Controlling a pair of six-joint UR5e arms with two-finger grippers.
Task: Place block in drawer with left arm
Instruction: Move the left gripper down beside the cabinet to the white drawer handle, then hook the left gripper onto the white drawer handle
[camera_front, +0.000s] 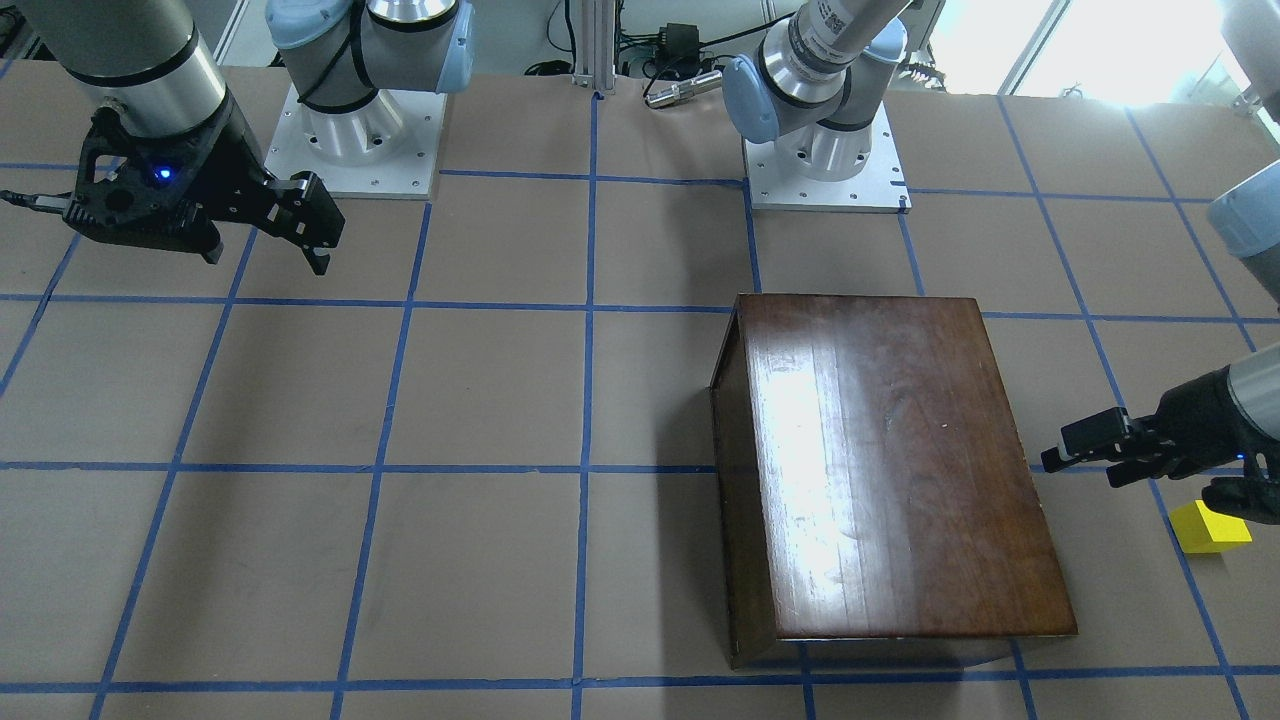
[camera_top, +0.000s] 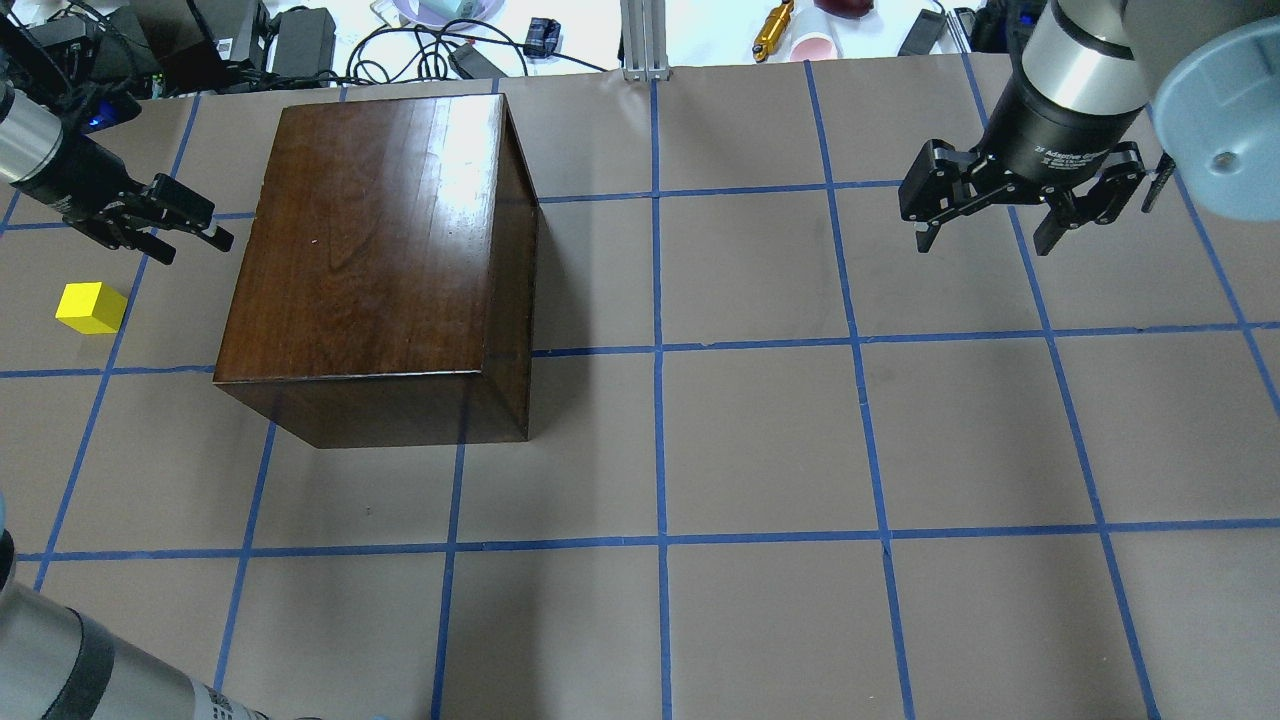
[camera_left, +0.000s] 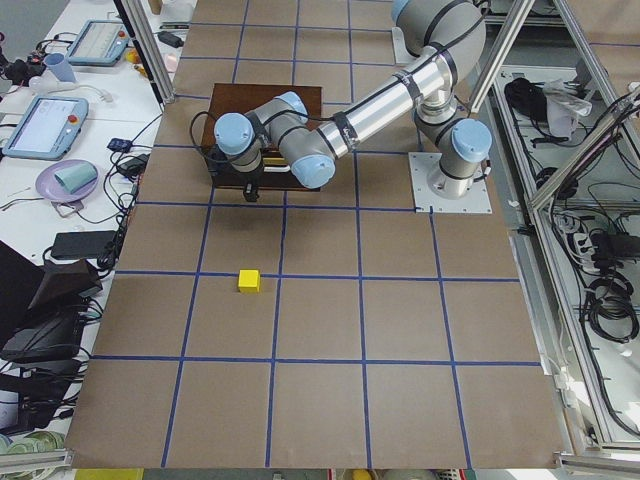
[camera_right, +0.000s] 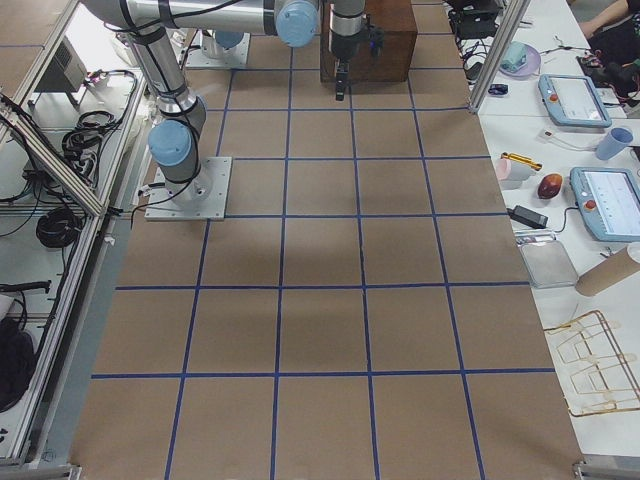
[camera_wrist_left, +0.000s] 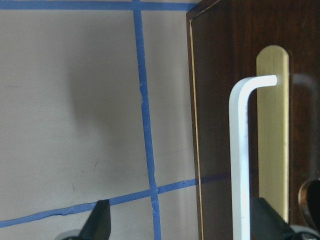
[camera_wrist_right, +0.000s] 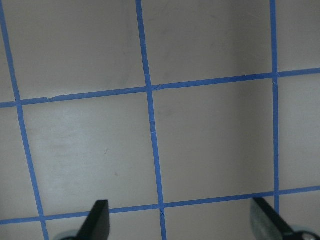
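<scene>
The yellow block (camera_top: 91, 307) (camera_front: 1210, 526) (camera_left: 249, 281) lies on the brown table, left of the dark wooden box (camera_top: 370, 250) (camera_front: 880, 460). My left gripper (camera_top: 190, 225) (camera_front: 1085, 455) hovers open between block and box, pointing at the box's left side, with nothing in it. In the left wrist view the drawer front (camera_wrist_left: 220, 125) is shut flush in the box. It carries a white bar handle (camera_wrist_left: 239, 150) on a brass plate (camera_wrist_left: 273, 125), just ahead of the open fingers (camera_wrist_left: 97, 225). My right gripper (camera_top: 985, 235) (camera_front: 300, 235) hangs open and empty over bare table far to the right.
Blue tape lines grid the table (camera_top: 760, 440). Cables and chargers (camera_top: 300, 40) lie beyond the far edge behind the box. Both arm bases (camera_front: 825, 150) stand at the robot's edge. Tablets and bowls (camera_left: 60, 110) sit on a side bench.
</scene>
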